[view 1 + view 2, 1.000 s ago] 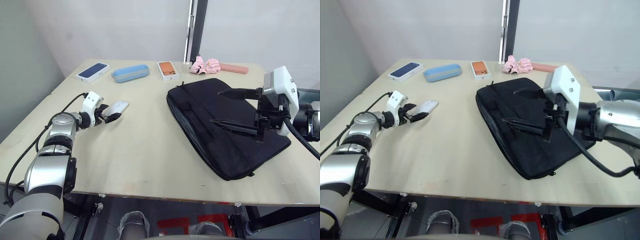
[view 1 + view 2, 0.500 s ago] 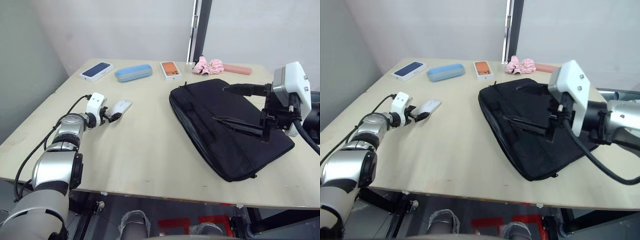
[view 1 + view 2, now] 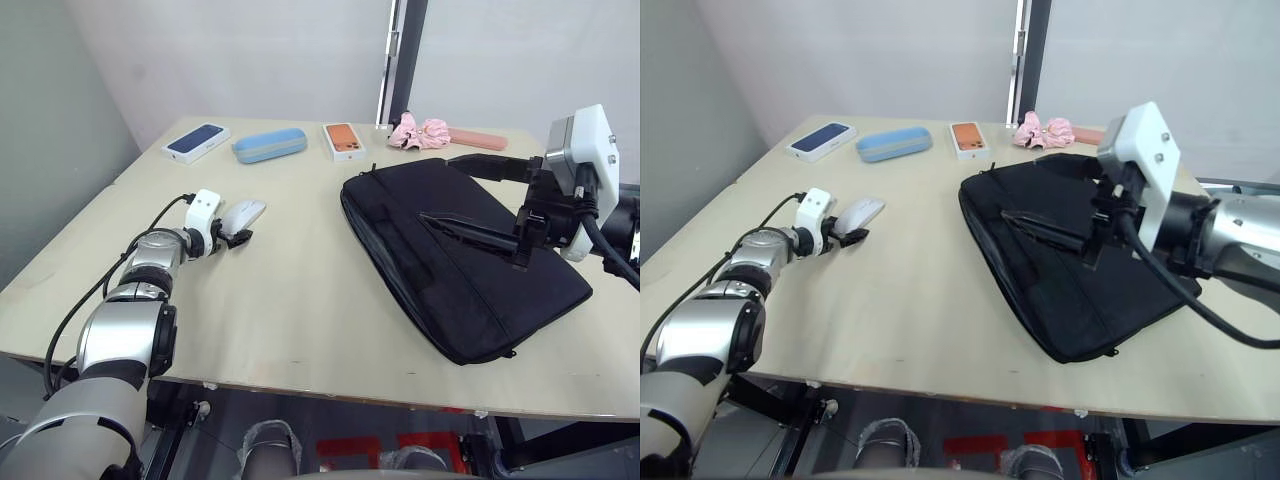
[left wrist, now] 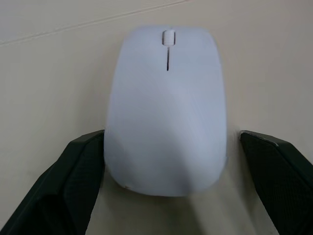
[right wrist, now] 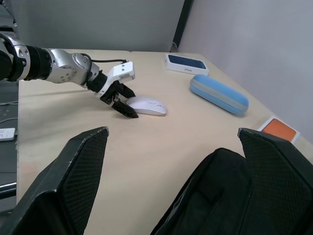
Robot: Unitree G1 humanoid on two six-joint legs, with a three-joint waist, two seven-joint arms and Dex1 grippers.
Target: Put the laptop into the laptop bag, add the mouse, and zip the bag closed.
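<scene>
— What did the setting look like?

— Pale wood formed the table [image 3: 300, 300], which ran across most of the head-camera frame, with a plain grey-white wall behind it. Along the table's far edge, at the upper middle of the frame, lay a dark blue phone box [image 3: 196, 141], a light blue case [image 3: 269, 145], an orange phone box [image 3: 341, 140], a pink scrunchie [image 3: 418, 131] and a flat pink item [image 3: 473, 139].

— Where was the laptop bag?

— The laptop bag [image 3: 450, 280] lay flat at the right of centre, black, its long side running diagonally toward the lower right.

— And the mouse?

— The mouse [image 3: 243, 213] sat on the table at the left of centre, well apart from the bag. The left gripper [image 3: 233, 237] was at its near end, its 2 fingers [image 4: 78, 181] spread apart, 1 on each side of the mouse; 1 finger seemed to touch its edge, the other stood clear.

— What of the other arm?

— The right gripper [image 3: 480, 200] hung above the bag at the right of the frame, its 2 fingers wide apart and holding nothing.
</scene>
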